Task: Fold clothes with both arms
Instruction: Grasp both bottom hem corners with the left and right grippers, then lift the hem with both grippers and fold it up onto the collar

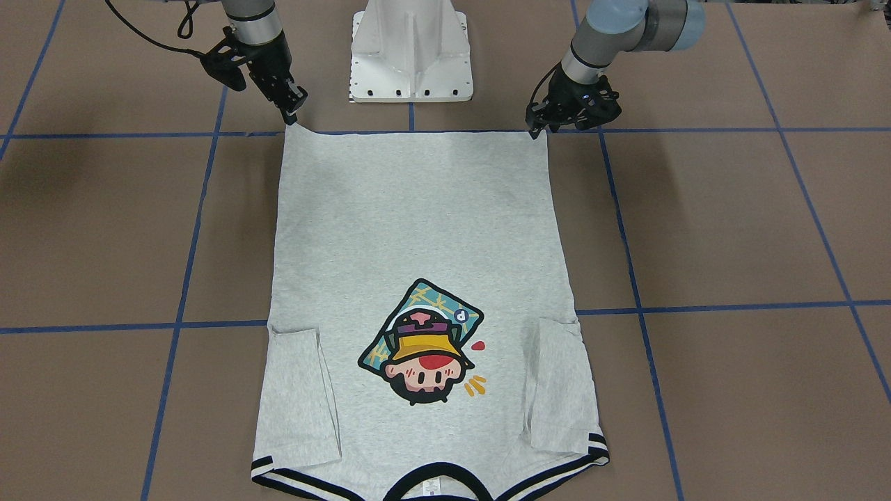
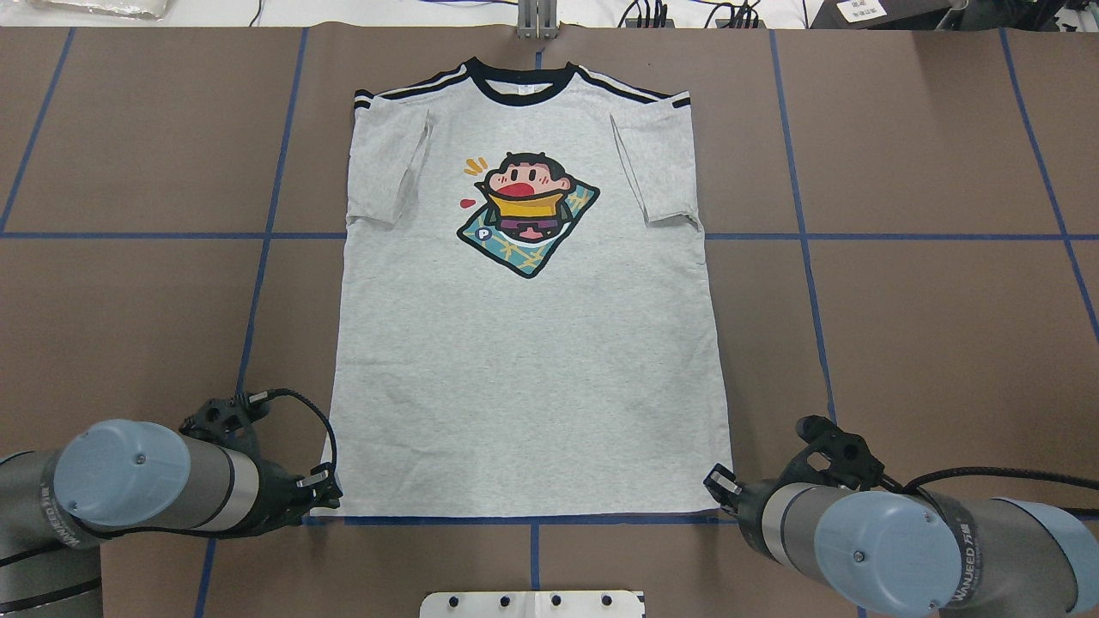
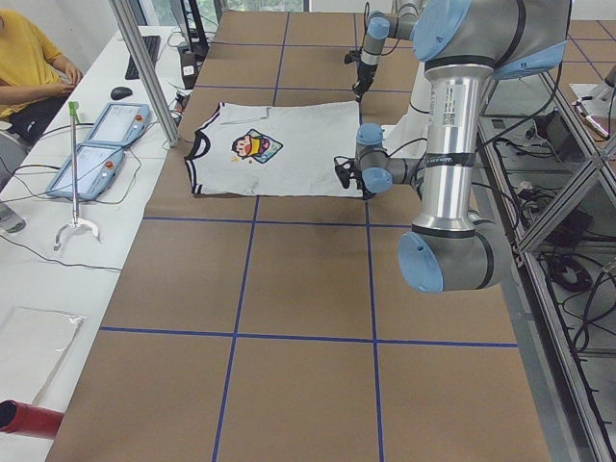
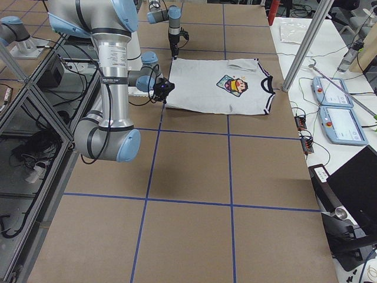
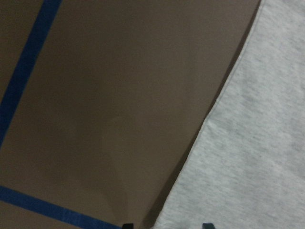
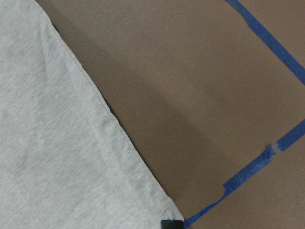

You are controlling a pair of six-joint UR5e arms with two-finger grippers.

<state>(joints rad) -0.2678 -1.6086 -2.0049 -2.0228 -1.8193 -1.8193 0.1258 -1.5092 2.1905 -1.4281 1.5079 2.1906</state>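
Both sit at hem corners of the flat heather-grey printed T-shirt (image 2: 524, 343), probably to lift it: black left hand (image 2: 324, 496) spread astride the edge, right hand (image 1: 292, 115) shut on it.

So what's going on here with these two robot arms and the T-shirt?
Two robot arms are set to fold a grey T-shirt lying flat, print up, on the table, sleeves already tucked in. The left end effector and the right end effector each sit at a bottom-hem corner, nearest the robot. The hem is slightly lifted at the right end effector.
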